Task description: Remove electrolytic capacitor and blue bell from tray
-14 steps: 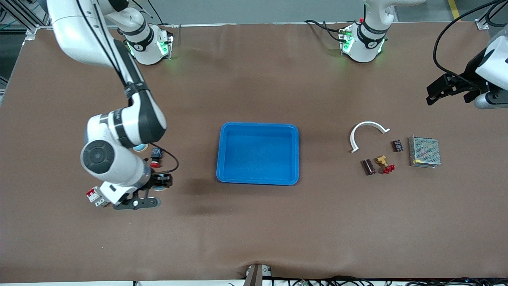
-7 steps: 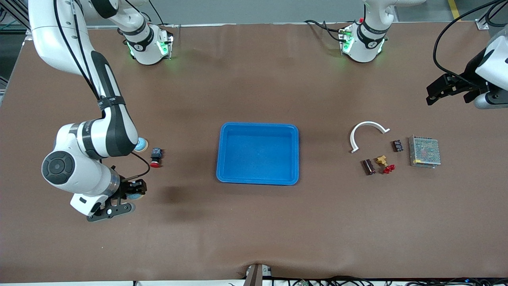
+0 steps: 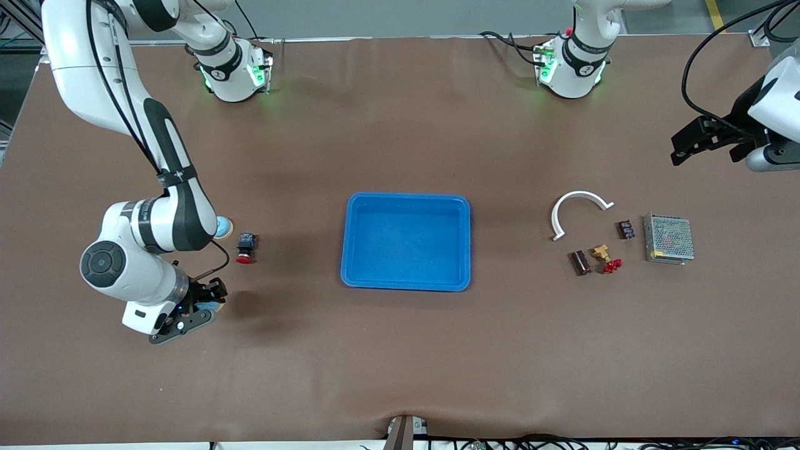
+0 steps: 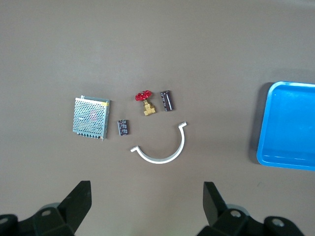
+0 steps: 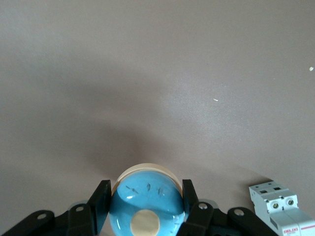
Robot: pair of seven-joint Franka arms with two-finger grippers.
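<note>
In the front view the right gripper (image 3: 209,304) is low over the table at the right arm's end, well apart from the empty blue tray (image 3: 406,201). The right wrist view shows it clamped on the blue bell (image 5: 146,205), table directly underneath, a circuit breaker (image 5: 280,209) beside. In the left wrist view the left gripper (image 4: 146,204) waits spread apart high above; the electrolytic capacitor (image 4: 167,100) lies on the table outside the tray.

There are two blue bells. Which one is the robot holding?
The blue bell pinched in the right gripper, above the table nearer the front camera. The other bell sits loose on the table beside the red push button.
</note>
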